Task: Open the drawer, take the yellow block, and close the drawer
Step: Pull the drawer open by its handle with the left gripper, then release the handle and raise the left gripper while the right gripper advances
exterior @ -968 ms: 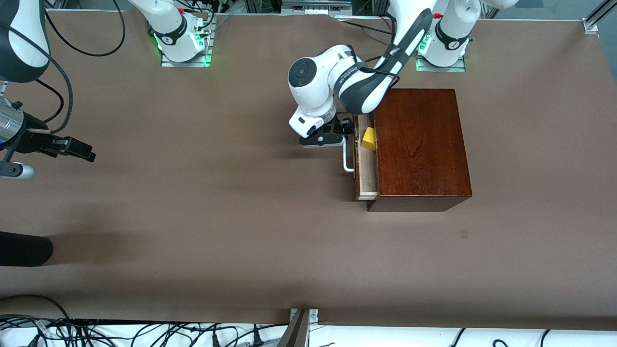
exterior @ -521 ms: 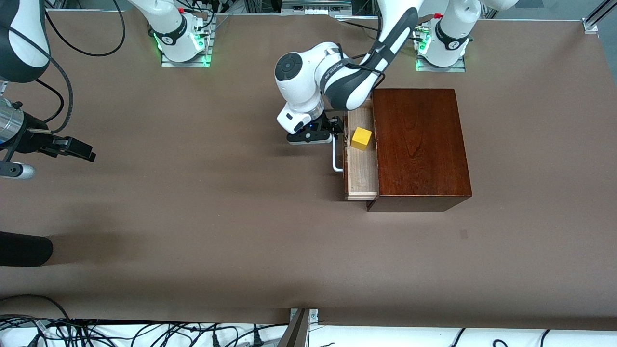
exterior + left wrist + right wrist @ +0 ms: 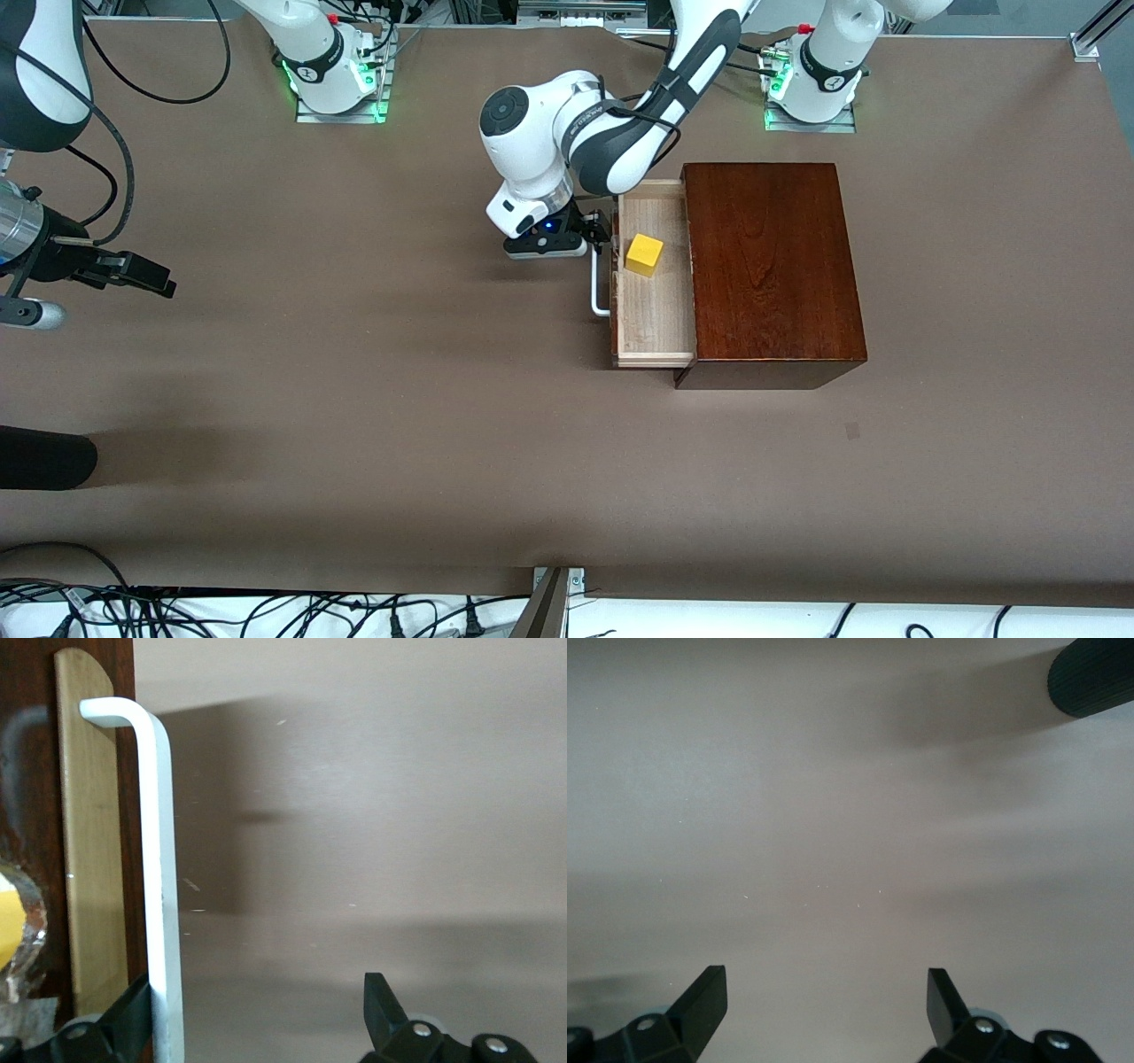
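The step in hand looks like the first one, pulling the drawer [image 3: 654,306] open; the left gripper [image 3: 599,241] is low at the white loop handle [image 3: 600,285], in front of the drawer, toward the end of the loop farther from the front camera; in the left wrist view its jaws stand wide apart, with one finger [image 3: 133,1019] hooked against the handle bar [image 3: 164,904] and not squeezing it.

The yellow block [image 3: 644,254] sits in the pale tray, in the part farther from the front camera, near the drawer front; it is apart from the gripper.

The right gripper [image 3: 133,270] waits over the bare counter [image 3: 354,399] at the right arm's end, jaws open and holding nothing.

Next, I think the left gripper must let go of the handle, lift, move over the block and close on it.

Since a second ago the drawer has slid much farther out of the dark box [image 3: 771,266]; then only a thin strip of tray showed and the block was half hidden; now the whole block shows.
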